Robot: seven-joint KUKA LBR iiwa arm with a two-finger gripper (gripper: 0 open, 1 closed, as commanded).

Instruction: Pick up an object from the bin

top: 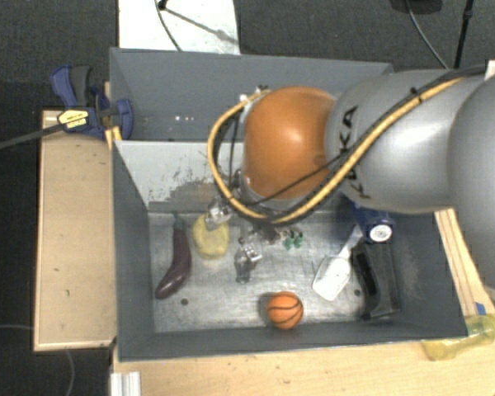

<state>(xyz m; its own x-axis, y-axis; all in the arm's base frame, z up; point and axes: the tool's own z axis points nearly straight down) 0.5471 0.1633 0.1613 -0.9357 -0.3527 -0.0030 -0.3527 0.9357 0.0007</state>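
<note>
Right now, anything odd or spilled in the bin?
Nothing stands out. The purple eggplant, orange ball and white plastic piece lie apart on the bin floor; nothing looks spilled or broken.

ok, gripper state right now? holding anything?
Gripper: cannot be told whether open or closed. It is low in the bin, between the pale yellow lump and the orange ball.

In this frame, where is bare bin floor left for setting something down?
Largest bare patch: the front-left floor, between aubergine, tool and ball. A narrower strip lies between ball and black bar. The right is crowded: white scoop, black bar and blue bottle lie close together.
</note>
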